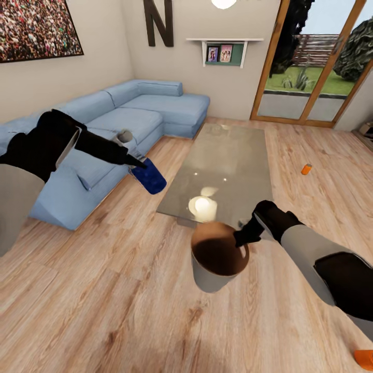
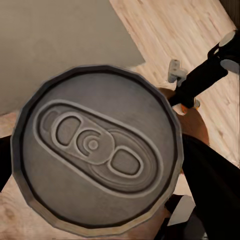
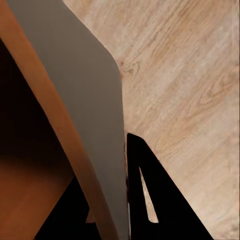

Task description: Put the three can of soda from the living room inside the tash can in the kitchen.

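Right gripper (image 1: 242,237): closed on the rim of the tash can (image 1: 217,267), one finger (image 3: 150,200) outside the grey wall and the other inside against the coppery lining; the bucket hangs tilted above the wood floor (image 1: 119,311), just in front of the long grey low table (image 1: 228,166).

Left gripper (image 1: 135,161): clamped on a can of soda (image 2: 97,150) — the left wrist view looks straight onto its grey top with the pull tab, and the head view shows the can as a blue shape beside the light blue corner sofa (image 1: 103,129).

Second orange can (image 1: 306,169): on the floor beyond the table's far right side, well apart from the bucket.

Third orange can (image 1: 364,358): on the floor at the near right, cut off by the frame edge.

Background — wood-framed glass doors (image 1: 311,62).
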